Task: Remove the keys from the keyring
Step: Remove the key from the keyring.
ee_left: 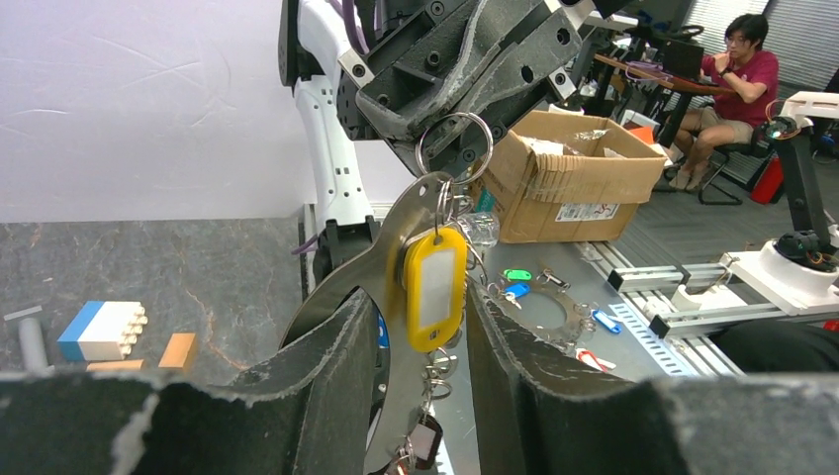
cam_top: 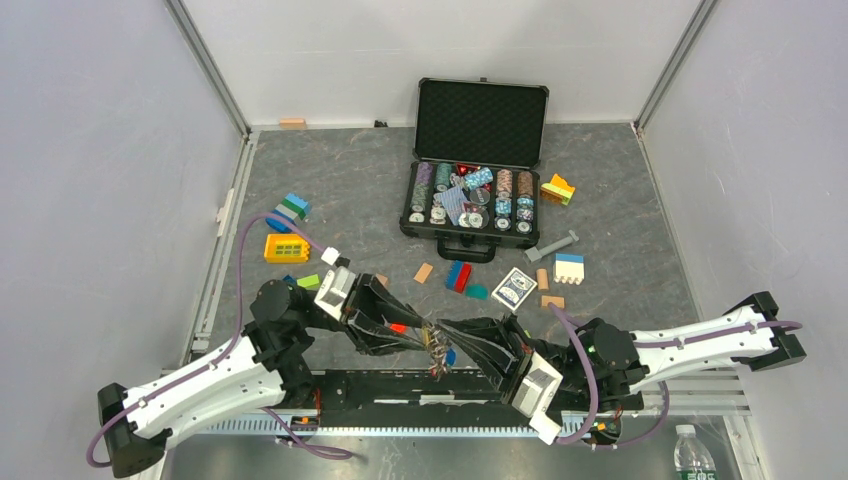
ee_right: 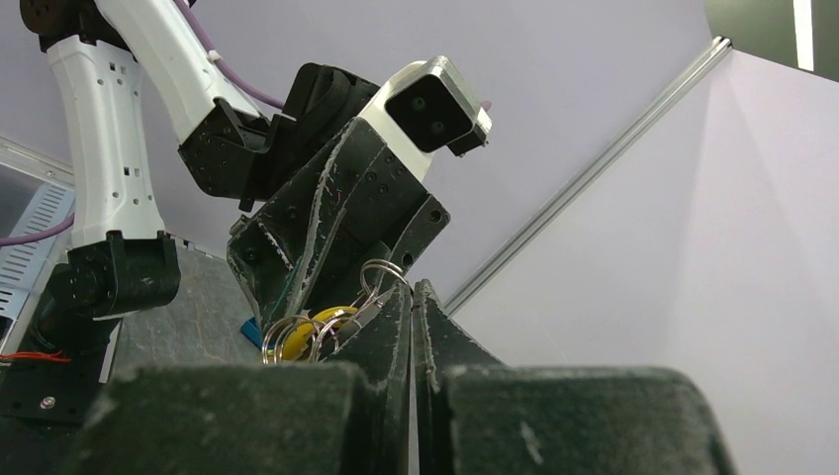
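The keyring (ee_left: 453, 148), a thin silver wire ring, hangs from the tips of my right gripper (ee_left: 461, 121), which is shut on it. Below it dangle a yellow-covered key (ee_left: 433, 287), a flat silver metal piece (ee_left: 391, 247), smaller rings and a dark tag (ee_left: 425, 440). My left gripper (ee_left: 420, 297) stands open with the yellow key between its fingers; a gap shows on the left side. From above, both grippers meet over the near edge, left (cam_top: 424, 336) and right (cam_top: 446, 330), with the bunch of keys (cam_top: 437, 356) hanging between. The right wrist view shows shut fingers (ee_right: 411, 289) beside the ring (ee_right: 386, 272).
Loose green (ee_left: 516, 274), blue (ee_left: 605, 320) and red (ee_left: 589, 359) keys lie on the metal base by the arms. An open poker chip case (cam_top: 478, 205), toy blocks (cam_top: 286, 247) and a card deck (cam_top: 514, 288) lie on the table behind. A cardboard box (ee_left: 574, 178) stands off the table.
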Available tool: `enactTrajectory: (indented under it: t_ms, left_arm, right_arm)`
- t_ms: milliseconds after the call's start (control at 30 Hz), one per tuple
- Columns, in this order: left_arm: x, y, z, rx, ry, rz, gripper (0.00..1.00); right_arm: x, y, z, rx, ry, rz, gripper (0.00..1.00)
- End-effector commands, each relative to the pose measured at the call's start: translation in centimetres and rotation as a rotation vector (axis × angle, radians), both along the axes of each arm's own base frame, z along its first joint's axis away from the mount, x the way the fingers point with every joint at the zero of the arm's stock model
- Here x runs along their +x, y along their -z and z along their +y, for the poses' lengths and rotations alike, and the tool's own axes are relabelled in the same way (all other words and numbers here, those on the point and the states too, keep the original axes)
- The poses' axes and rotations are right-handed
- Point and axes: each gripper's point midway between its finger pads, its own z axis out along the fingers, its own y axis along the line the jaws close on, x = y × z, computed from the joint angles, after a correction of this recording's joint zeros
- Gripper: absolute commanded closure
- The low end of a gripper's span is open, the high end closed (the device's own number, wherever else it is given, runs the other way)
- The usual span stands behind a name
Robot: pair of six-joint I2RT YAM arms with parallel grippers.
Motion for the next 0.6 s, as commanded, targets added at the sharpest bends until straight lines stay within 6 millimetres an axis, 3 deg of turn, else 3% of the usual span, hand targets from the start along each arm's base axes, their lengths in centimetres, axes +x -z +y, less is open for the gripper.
enactTrajectory:
  t_ms: [0, 567]
  left_arm:
    - [-0.56, -0.98, 0.23, -0.031, 0.027, -0.006, 0.56]
    - [-0.71, -1.39, 0.65, -0.035, 0.017, -0.02, 0.89]
  right_arm:
    - [0.02, -2.22, -0.97, 0.081, -0.01, 0.019, 0.99]
    - [0.36, -1.76, -1.2, 0.066, 0.009, 0.013, 0.99]
